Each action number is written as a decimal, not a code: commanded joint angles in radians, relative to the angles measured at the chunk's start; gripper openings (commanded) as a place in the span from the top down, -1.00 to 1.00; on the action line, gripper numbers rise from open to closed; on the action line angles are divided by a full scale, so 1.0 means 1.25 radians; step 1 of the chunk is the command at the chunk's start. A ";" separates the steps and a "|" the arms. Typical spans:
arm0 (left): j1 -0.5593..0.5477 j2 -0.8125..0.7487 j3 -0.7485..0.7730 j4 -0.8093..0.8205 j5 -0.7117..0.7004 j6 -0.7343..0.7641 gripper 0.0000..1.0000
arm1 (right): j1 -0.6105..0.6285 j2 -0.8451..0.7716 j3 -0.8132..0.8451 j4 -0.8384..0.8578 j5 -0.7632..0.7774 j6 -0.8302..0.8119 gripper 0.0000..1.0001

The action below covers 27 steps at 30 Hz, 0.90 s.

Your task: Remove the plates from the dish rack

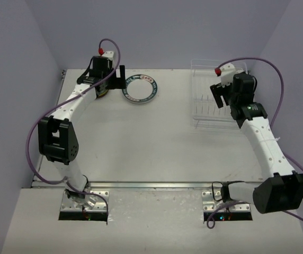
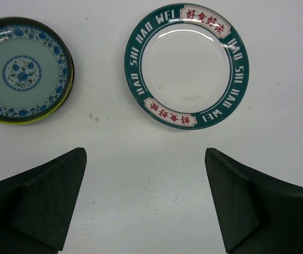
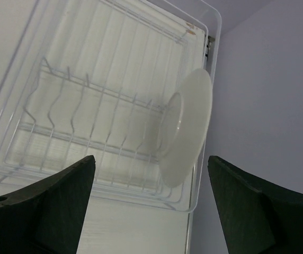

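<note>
White plate [image 3: 186, 127] upright in dish rack [image 3: 88, 137], lettered plate [image 2: 186, 66] flat, left gripper [image 2: 143, 206] and right gripper [image 3: 151, 206] apart

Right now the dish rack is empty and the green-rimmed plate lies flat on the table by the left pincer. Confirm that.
Not empty: the right wrist view shows a white plate standing on edge in the dish rack. The green-rimmed plate does lie flat on the table by the left pincer.

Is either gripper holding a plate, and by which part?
Nothing is held. Both stand open: the left gripper above the table, the right gripper facing the white plate in the dish rack.
</note>
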<state>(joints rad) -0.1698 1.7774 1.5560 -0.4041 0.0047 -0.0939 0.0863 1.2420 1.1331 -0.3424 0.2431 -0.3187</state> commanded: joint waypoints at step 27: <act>-0.043 -0.164 -0.131 0.077 0.055 0.016 -0.84 | -0.288 0.419 0.313 -0.163 -0.237 0.053 -0.11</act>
<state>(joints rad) -0.2111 1.6173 1.4031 -0.3535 0.0618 -0.0685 -0.2546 1.7401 1.4626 -0.5219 0.0170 -0.2073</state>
